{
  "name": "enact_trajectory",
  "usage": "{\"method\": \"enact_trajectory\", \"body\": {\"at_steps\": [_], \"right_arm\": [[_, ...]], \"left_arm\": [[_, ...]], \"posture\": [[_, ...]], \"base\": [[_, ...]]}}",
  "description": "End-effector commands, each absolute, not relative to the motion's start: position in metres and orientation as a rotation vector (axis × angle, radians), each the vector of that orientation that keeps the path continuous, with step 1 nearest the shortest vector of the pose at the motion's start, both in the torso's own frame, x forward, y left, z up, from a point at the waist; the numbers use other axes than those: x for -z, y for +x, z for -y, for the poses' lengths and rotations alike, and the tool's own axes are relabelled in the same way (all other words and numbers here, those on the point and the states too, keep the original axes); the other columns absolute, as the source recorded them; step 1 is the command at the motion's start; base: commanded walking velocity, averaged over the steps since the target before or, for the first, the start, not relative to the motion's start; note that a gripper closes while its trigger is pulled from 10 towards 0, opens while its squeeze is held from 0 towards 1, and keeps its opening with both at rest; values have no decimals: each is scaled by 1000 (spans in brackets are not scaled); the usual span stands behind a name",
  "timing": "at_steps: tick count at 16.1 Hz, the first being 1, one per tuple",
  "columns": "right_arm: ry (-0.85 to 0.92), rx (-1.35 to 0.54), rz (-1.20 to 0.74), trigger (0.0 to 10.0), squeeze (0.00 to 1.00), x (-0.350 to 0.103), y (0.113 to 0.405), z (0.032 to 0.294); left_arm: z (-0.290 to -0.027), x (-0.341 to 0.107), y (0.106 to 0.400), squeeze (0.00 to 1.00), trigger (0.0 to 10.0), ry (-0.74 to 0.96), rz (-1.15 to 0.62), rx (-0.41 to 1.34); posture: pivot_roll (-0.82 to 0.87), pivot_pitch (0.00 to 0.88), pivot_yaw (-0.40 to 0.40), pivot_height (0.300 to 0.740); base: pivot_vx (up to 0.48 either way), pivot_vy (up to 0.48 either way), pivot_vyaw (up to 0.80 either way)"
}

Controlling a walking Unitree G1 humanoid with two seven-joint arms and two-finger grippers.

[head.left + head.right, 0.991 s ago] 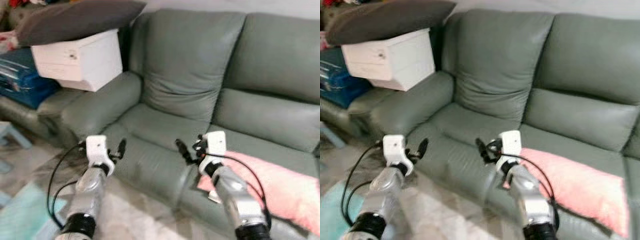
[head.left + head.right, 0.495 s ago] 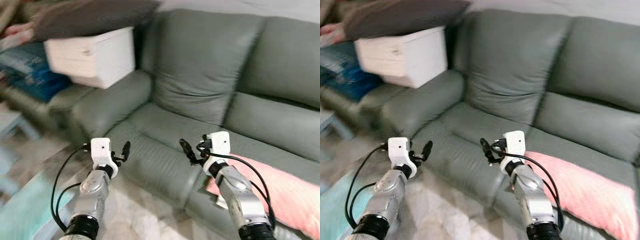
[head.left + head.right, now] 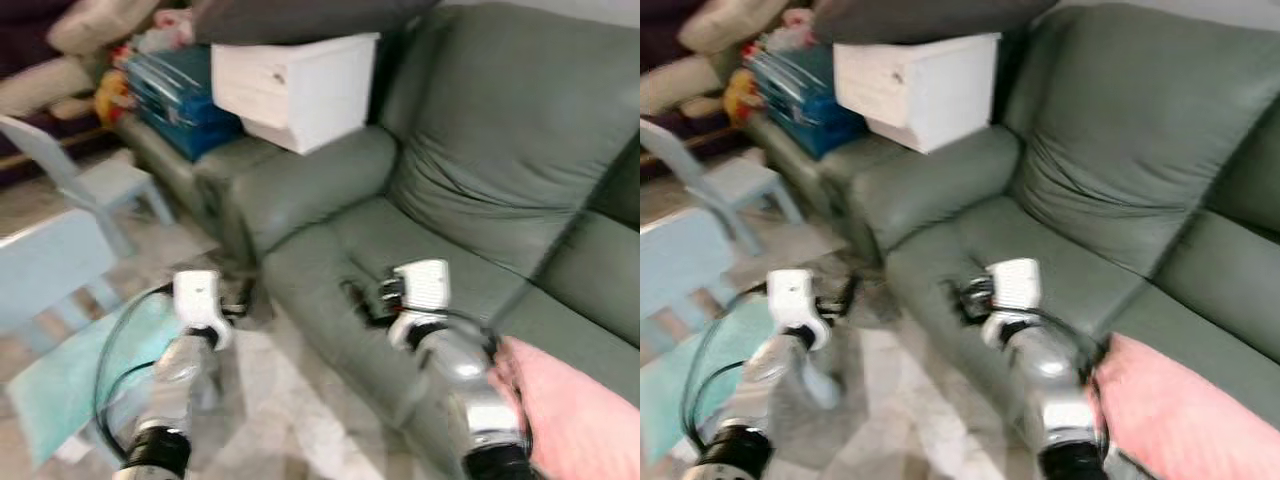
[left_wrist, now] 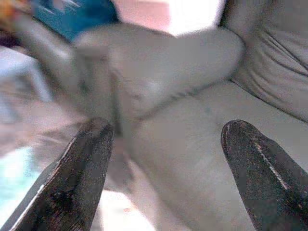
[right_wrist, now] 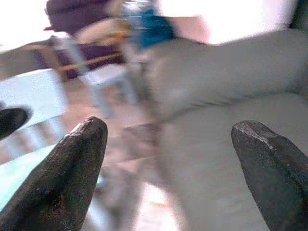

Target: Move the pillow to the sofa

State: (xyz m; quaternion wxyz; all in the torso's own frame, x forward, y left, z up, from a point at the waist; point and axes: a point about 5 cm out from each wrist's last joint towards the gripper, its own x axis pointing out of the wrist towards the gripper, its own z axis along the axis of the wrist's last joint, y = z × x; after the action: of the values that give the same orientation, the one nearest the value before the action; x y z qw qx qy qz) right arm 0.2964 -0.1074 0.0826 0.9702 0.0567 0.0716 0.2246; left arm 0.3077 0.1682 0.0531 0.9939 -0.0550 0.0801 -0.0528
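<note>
Both arms are raised in front of a grey-green sofa, and both grippers are empty with their black fingers spread wide, as the wrist views show plainly. The left gripper hangs over the pale floor just short of the sofa's front edge, pointing at the padded armrest and the near seat cushion. The right gripper hovers just above the front of that seat cushion, aimed back towards the armrest and the floor beyond it.

At least three pillows are in sight. A pink pillow lies on the sofa seat close beside the right forearm, on its outer side and behind the fingertips — not touched by them. A dark grey pillow rests on top of a white drawer box, which itself sits on the armrest, well ahead of and above the left gripper.

Beyond the left gripper's outer side stand two pale blue plastic chairs, with a turquoise pillow on the nearer one's seat under the left arm. A blue case lies beside the white box — the picture is blurred, so finer detail cannot be made out.
</note>
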Motion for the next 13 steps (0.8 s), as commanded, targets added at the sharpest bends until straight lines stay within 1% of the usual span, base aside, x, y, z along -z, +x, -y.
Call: {"method": "enact_trajectory", "body": {"at_steps": [1, 4, 7, 9, 10, 13], "right_arm": [[105, -441, -134, 10000, 0, -85, 298, 115], [107, -469, -129, 10000, 0, -86, 298, 110], [105, -500, -125, 10000, 0, -87, 298, 106], [109, -513, -124, 10000, 0, -87, 298, 105], [113, -518, -127, 10000, 0, -87, 299, 105], [104, -583, -132, 10000, 0, -92, 305, 102]], "left_arm": [[-165, -55, 308, 0, 10000, -119, -155, 117], [-176, -49, 303, 0, 10000, -113, -178, 61], [-180, -52, 302, 0, 10000, -107, -162, 39], [-187, -53, 301, 0, 10000, -55, -148, 3], [-190, -53, 300, 0, 10000, -64, -147, -8], [-196, -55, 299, 0, 10000, -122, -119, -77]], "posture": [[-146, 0, 69, 740], [-136, 0, 65, 740], [-125, 0, 62, 740], [-110, 0, 40, 740], [-98, 0, 15, 740], [-81, 0, -48, 740]], "base": [[0, 0, 800], [0, 0, 800], [0, 0, 800], [0, 0, 800], [0, 0, 800], [0, 0, 0]]}}
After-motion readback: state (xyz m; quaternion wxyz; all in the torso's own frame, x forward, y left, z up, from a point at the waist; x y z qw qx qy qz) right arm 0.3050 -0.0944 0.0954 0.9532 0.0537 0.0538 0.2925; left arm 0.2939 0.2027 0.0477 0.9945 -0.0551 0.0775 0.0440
